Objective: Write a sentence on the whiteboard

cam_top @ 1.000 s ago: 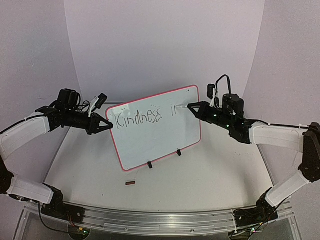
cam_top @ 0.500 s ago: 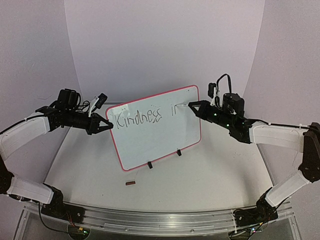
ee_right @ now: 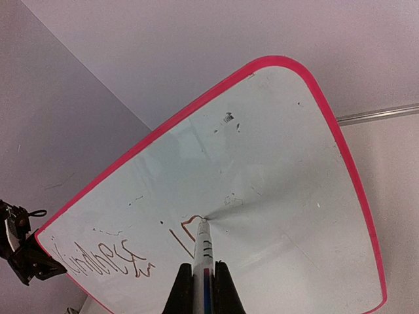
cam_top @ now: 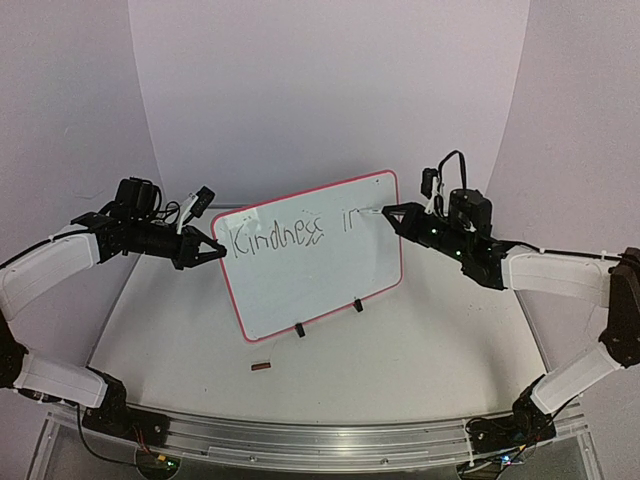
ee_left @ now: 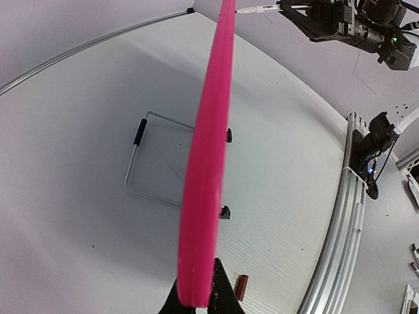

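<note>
whiteboard stands upright on the table, near its middle and facing the arms. its red rim slants up toward the right in the top view. in the left wrist view the rim shows edge-on as a pink band.

the left gripper is closed tight on the board's left edge, with the rim pinched between its fingertips. the right gripper reaches in from the right, clamped shut around a thin marker. the marker's tip touches the board high on its right side.

behind the board a wire stand lies flat on the table.

the sentence runs along the top of the board. it reads "kindness", then a gap, then a couple of short strokes i cannot read for sure. the marker tip rests at the end of the last curved stroke.

two black clip feet grip the lower rim and sit on the table. a small dark red piece lies on the table in front of the board, apart from it, near its lower left corner.
</note>
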### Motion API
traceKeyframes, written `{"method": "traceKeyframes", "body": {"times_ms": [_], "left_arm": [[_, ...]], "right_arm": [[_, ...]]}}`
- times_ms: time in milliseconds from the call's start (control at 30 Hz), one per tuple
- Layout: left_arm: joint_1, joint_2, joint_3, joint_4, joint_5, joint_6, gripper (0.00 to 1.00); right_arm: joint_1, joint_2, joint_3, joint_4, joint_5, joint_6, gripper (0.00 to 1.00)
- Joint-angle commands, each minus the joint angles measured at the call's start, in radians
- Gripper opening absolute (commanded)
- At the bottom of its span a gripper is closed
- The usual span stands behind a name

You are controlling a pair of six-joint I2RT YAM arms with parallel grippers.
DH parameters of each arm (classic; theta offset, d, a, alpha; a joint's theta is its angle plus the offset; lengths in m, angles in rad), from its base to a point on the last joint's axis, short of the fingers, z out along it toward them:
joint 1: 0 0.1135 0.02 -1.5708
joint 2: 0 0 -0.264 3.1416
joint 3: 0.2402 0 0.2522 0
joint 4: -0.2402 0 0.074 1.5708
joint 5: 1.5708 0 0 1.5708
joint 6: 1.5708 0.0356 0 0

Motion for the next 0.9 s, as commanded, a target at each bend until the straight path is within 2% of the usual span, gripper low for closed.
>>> {"method": "traceKeyframes", "body": {"times_ms": [0, 600, 867], "left_arm": [[-0.017, 0.032, -0.003, -0.036, -0.077, 0.052, 0.0], [-0.018, 0.027, -0.003, -0.036, -0.078, 0.051, 0.0], [-0.018, 0.017, -0.003, -0.035, -0.094, 0.046, 0.0]], "right_arm": [[-0.004, -0.027, -0.018, 0.012, 0.003, -0.002, 0.0], [-0.005, -0.049, -0.062, -0.02, 0.016, -0.001, 0.0], [-0.005, -0.115, -0.068, -0.026, -0.033, -0.002, 0.0]]}}
